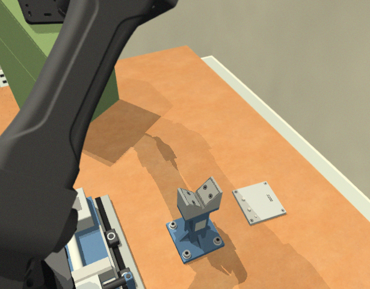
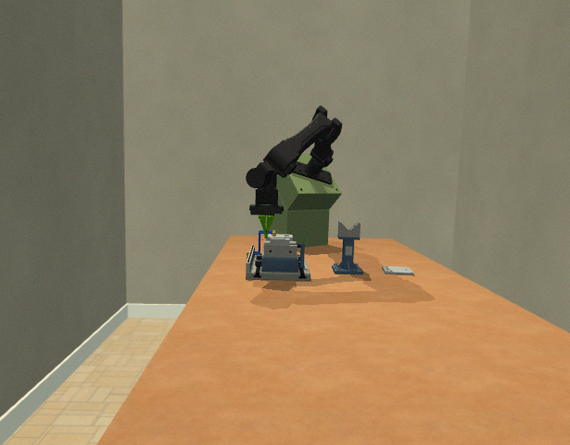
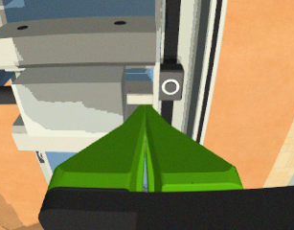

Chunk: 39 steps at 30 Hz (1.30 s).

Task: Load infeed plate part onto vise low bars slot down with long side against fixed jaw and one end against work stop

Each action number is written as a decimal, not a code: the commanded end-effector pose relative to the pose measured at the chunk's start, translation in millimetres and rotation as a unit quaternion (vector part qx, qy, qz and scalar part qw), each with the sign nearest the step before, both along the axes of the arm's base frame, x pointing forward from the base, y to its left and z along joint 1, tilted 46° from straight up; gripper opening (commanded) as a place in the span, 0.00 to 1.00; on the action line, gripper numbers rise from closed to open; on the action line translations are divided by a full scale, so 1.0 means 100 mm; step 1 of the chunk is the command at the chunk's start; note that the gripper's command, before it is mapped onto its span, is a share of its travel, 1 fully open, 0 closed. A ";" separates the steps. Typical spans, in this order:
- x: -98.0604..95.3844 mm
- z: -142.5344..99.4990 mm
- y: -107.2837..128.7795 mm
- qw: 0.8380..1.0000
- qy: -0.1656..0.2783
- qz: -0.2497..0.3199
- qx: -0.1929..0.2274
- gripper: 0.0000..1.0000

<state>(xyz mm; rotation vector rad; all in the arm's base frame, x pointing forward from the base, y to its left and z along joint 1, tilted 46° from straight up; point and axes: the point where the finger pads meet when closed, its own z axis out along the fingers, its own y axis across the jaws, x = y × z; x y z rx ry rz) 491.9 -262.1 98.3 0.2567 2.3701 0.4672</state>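
My gripper [image 3: 145, 115] has green fingers pressed together with nothing between them. It hangs just above the vise [image 2: 277, 259], and its tips point at the gap beside the side rail. A pale grey block [image 3: 73, 99], which looks like the part, lies between the vise jaws below the grey jaw with two holes [image 3: 70, 33]. I cannot tell which way its slot faces. In the top view the arm [image 1: 38, 139] hides most of the vise [image 1: 94, 242]. The infeed plate [image 1: 259, 201] is bare.
The V-block [image 1: 198, 198] on its blue base stands empty between the vise and the infeed plate. A green pedestal [image 2: 309, 206] carries the arm behind the vise. The table's right edge runs along a white skirting [image 1: 290, 130].
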 end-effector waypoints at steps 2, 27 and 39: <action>-0.02 0.11 -0.14 1.000 -0.011 -0.010 -0.009 0.00; 0.05 0.06 -0.12 1.000 -0.011 -0.011 -0.011 0.00; 0.06 0.06 -0.12 1.000 -0.014 -0.012 -0.013 0.00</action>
